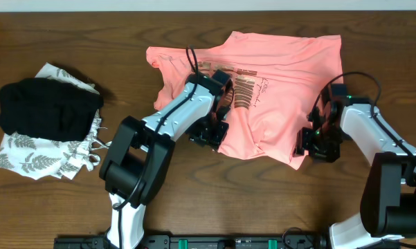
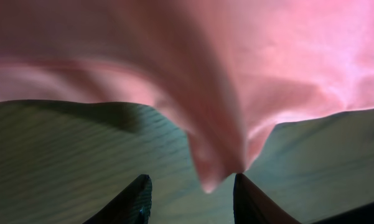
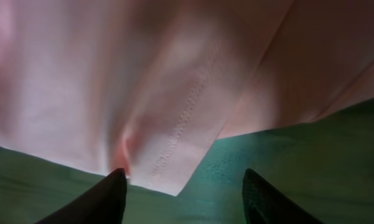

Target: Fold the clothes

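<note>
- Left pincer (image 2: 191, 185) of mine stands half-wide, a hanging fold of the salmon-pink thin-fabric T-shirt (image 1: 284, 66) between its fingers
- Right pincer (image 3: 183, 180) gapes wide at the shirt's stitched hem corner
- Shirt lies spread on the brown wooden desk (image 1: 55, 214)

L arm (image 1: 173, 114) stretched diagonally twd centre, R arm (image 1: 374, 128) bent inward; L gripper (image 2: 190, 186) & R gripper (image 3: 183, 186) jaws stood parted.

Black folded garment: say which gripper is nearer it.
Left. The left gripper is at the front edge of the pink shirt, right of the black garment; the right gripper is farther, at the shirt's right corner.
</note>
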